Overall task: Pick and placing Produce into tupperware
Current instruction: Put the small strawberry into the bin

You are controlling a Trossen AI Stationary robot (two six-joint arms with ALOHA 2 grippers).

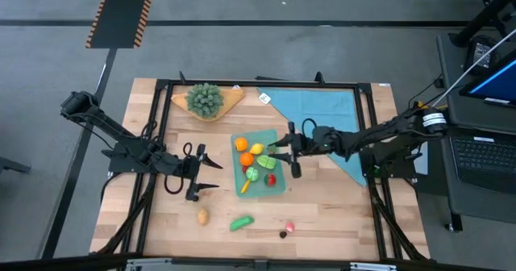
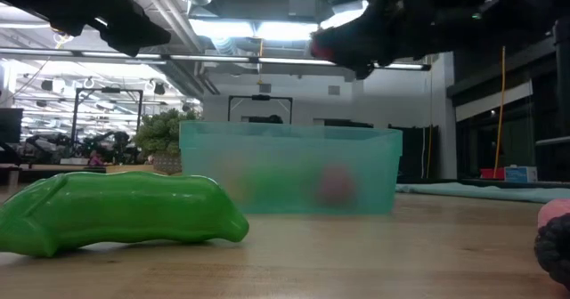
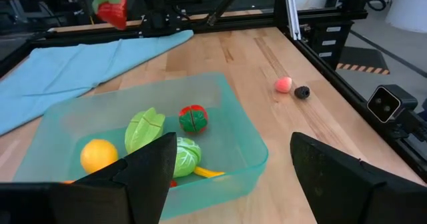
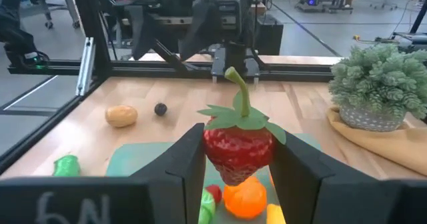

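Progress stood past halfway: your tupperware (image 1: 260,138) at table centre already held several produce pieces, and your right gripper (image 4: 237,167) hung above it pinching a strawberry (image 4: 238,147). Your left gripper (image 1: 201,173) waited just beside the tub, fingers spread and empty. Left for you on the wooden table (image 1: 339,214): a potato (image 1: 202,216), green pod (image 1: 240,222), pink piece (image 1: 289,225) and dark berry (image 1: 283,234). Beyond lay a blue cloth (image 1: 322,110), a leafy bunch (image 1: 205,98) and a lit workshop.

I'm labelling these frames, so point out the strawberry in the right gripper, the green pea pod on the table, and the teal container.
strawberry (image 4: 238,149), right wrist view, middle of its red body.
green pea pod (image 2: 125,210), low view, middle of the pod.
teal container (image 3: 250,141), left wrist view, bare side wall.
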